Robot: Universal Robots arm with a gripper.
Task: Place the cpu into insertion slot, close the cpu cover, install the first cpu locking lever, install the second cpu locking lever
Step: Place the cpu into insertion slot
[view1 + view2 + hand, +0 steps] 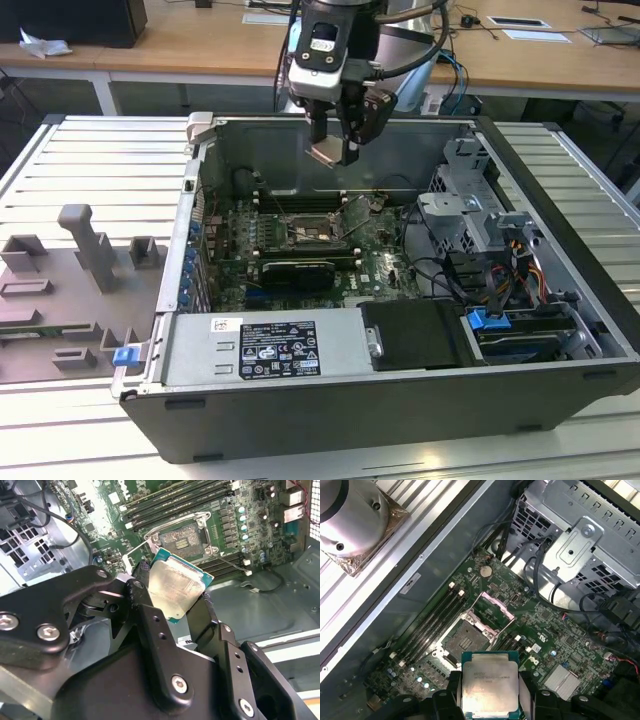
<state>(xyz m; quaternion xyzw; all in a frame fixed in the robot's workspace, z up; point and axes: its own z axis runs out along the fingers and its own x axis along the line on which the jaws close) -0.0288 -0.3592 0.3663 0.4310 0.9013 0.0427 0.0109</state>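
One downward-pointing pincer (334,150) grips the cpu (490,684), seemingly above the insertion slot (465,640).

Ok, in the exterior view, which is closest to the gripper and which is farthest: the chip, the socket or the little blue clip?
1. The chip: held in the gripper, up high.
2. The socket: below, on the green board.
3. The blue clip: outside the computer case, by its corner on the exterior view's left.
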